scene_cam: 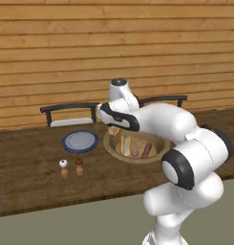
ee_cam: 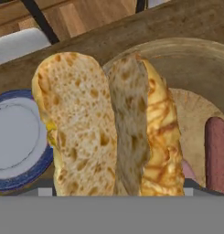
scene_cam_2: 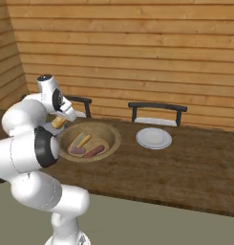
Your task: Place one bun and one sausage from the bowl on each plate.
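One bun [ee_cam: 104, 123] lengthwise along end effector [ee_cam: 118, 189]

Kitchen: wood table [scene_cam: 32, 177], chairs [scene_cam_2: 156, 107].

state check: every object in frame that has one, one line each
gripper: shut on the bun, above the bowl's rim
held bun: lifted, clear of the bowl
bowl: holds one bun and two sausages
bun in the bowl: lying flat
sausages: lying flat in the bowl
blue-rimmed plate: bare
white plate: bare
salt and pepper shakers: upright
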